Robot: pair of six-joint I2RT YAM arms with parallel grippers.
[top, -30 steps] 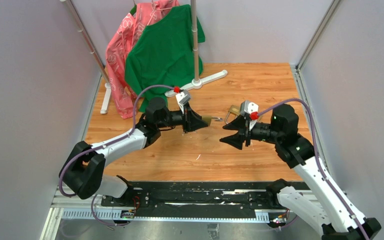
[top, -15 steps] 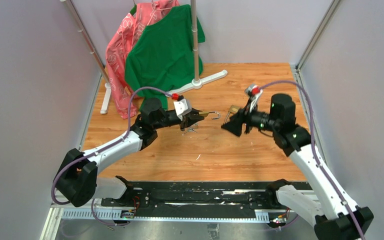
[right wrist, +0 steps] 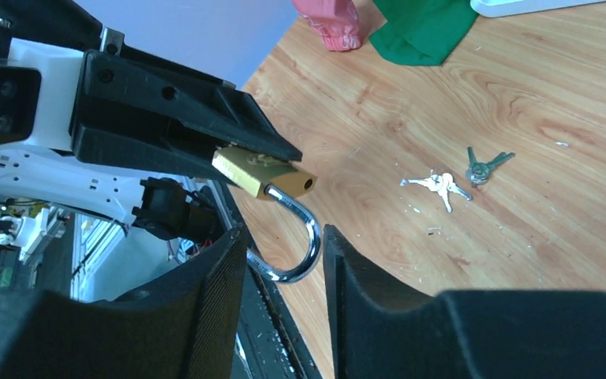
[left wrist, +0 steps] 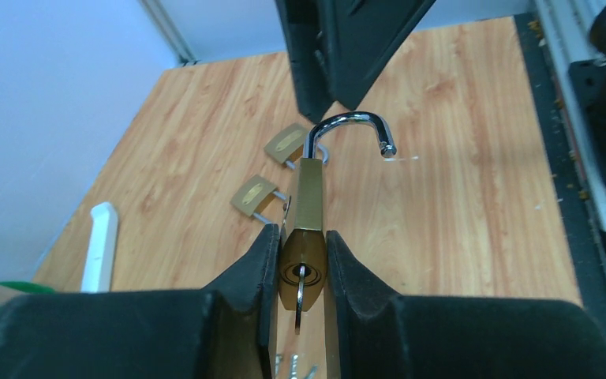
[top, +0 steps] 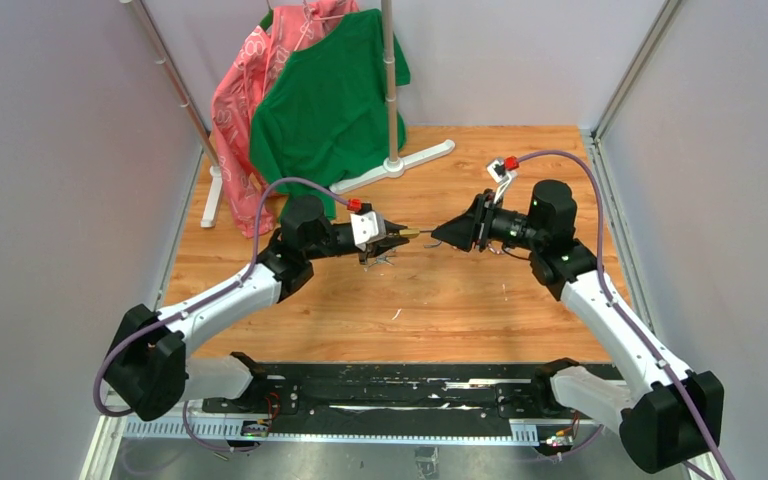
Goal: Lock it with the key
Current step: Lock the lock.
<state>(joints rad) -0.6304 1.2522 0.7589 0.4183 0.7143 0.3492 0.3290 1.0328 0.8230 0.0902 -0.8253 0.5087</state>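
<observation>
Top external: right jaws moved in, open astride shackle [left wrist: 349,118]; left jaws clamp padlock [left wrist: 309,205], key [left wrist: 300,290] inserted.

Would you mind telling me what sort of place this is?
Most likely a robot test cell in a lab: plain panel walls box in a wooden table, with practice props such as a clothes rack and loose padlocks.

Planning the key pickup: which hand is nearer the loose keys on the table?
Left. The left hand, holding the padlock, hangs just above the loose keys; the right hand is off to their right, at the shackle.
</observation>
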